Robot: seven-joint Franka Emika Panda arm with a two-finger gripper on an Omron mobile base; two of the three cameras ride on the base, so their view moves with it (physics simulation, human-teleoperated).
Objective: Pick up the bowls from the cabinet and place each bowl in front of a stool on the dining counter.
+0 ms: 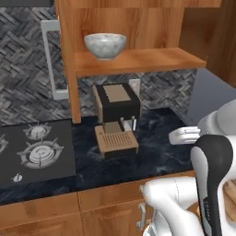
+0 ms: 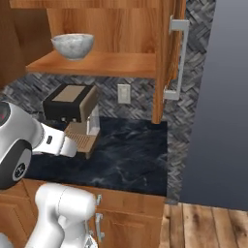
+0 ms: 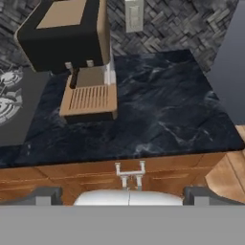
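My gripper [image 3: 122,196] is spread wide and holds nothing; it hangs low in front of the counter [image 3: 158,115], its tips aimed at the drawer fronts. A marbled bowl [image 1: 105,44] sits on the shelf [image 1: 138,60] of the open cabinet [image 2: 164,58], high above me and well apart from my hand. I see one bowl only, so I cannot tell where the olive one is. The main risk, as I judge it, is the climb: the coffee machine [image 1: 116,113] stands on the counter right under the shelf, and a straight rise could clip its top or the shelf's front edge. The bowl is wide and round-walled, so a pinch on its rim could slip or tip it off the shelf. The swung-out door [image 2: 168,48] with its bar handle [image 2: 177,58] also crowds the right side of my approach. The left base view shows the hob [image 1: 34,150], which the right base view lacks; the right one shows that door edge-on. My hand view gives the counter and machine up close, but cuts off below the shelf.
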